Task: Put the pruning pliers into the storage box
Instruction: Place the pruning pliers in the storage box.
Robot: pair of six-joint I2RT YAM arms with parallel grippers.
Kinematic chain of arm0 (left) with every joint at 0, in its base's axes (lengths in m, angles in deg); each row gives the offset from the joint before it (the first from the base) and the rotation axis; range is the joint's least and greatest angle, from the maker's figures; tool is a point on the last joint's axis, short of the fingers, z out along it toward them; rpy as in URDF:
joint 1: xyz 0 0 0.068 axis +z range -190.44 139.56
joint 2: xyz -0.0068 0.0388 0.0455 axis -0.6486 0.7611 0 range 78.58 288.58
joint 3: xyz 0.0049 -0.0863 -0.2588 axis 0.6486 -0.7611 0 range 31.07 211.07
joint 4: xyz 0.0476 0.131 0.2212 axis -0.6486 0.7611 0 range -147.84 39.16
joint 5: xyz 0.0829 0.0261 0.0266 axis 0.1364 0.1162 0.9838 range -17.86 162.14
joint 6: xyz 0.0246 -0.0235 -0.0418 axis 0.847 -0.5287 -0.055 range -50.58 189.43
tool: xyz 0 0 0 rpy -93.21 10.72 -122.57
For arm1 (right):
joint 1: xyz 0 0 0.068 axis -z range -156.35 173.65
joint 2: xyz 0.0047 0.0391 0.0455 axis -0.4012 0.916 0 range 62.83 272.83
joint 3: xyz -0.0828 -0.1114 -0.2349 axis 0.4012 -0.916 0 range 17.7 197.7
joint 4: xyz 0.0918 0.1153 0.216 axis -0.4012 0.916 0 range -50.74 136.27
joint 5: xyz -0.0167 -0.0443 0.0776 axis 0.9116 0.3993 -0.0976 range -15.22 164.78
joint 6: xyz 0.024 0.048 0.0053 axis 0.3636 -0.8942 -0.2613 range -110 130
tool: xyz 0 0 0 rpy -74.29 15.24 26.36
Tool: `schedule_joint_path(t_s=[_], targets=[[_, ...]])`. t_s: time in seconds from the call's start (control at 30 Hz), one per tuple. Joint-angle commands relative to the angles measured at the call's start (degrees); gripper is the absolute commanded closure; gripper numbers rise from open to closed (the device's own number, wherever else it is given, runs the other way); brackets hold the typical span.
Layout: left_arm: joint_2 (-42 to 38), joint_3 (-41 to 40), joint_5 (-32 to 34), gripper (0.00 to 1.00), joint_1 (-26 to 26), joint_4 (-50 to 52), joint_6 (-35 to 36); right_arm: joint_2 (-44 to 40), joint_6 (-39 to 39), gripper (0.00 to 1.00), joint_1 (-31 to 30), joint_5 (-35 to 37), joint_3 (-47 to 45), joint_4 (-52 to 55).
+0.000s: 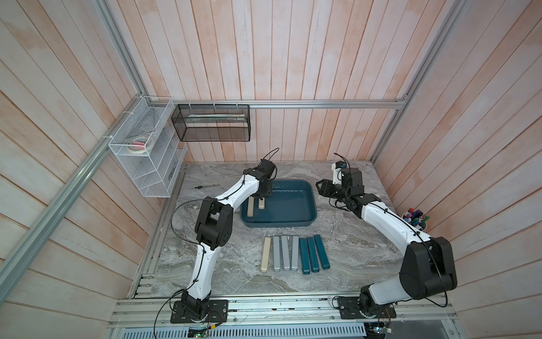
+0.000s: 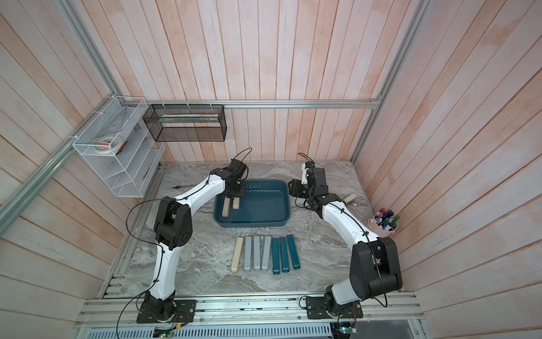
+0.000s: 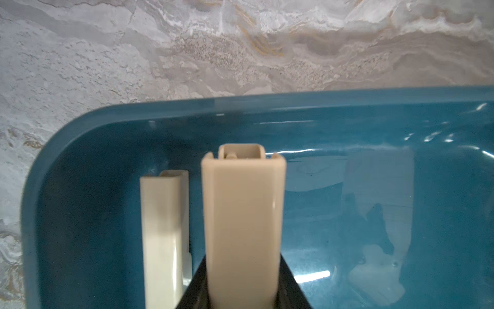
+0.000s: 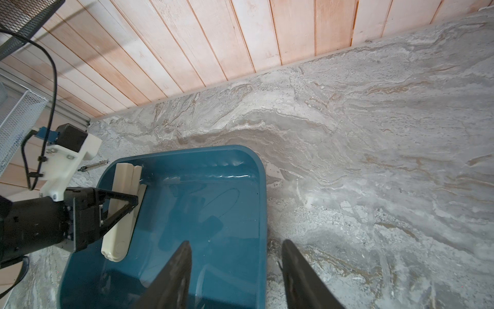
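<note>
The left fingers pinch the held bar, a beige one, near its middle, so that both ends jut out over the floor of the box, inside the corner on the robot's left. Just beside it and parallel, the laid bar, also beige, rests flat on the box floor close to the left wall; the two look narrowly apart. Whether the held bar already touches the floor I cannot tell; in the left wrist view it seems to sit a little higher than its neighbour. The right fingers are spread with nothing between them, hovering above the box's right rim. On the tabletop in front of the box, seven bars lie in a tidy row: one beige bar, three grey bars and three teal bars. The step in hand is, by my reading, setting down the second of nine bars. The next move calls for easing it down until it lies flat, parting the fingers without nudging the neighbour, rising straight clear of the rim, then going to the row, probably for the beige one nearest that arm
</note>
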State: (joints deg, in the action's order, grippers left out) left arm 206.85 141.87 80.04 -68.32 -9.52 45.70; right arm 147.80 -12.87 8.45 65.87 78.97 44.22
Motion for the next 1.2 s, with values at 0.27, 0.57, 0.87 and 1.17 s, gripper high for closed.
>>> schedule_joint_path(t_s=[0.27, 0.57, 0.87, 1.17], targets=[[2.86, -3.68, 1.62, 0.77, 1.43, -4.41, -1.02, 1.67, 0.32, 0.45, -0.25, -0.01, 0.01, 1.53], [3.83, -5.57, 2.46, 0.76, 2.04, -5.97, -1.85, 2.92, 0.61, 0.45, -0.27, -0.55, 0.43, 1.86], [4.06, -4.90, 3.25, 0.61, 2.06, -6.50, -2.89, 3.45, 0.69, 0.43, -0.26, -1.22, 0.76, 2.49], [1.35, -4.48, 3.07, 0.54, 1.60, -6.62, -4.91, 3.17, 0.72, 0.43, -0.26, -1.70, 1.21, 2.96]])
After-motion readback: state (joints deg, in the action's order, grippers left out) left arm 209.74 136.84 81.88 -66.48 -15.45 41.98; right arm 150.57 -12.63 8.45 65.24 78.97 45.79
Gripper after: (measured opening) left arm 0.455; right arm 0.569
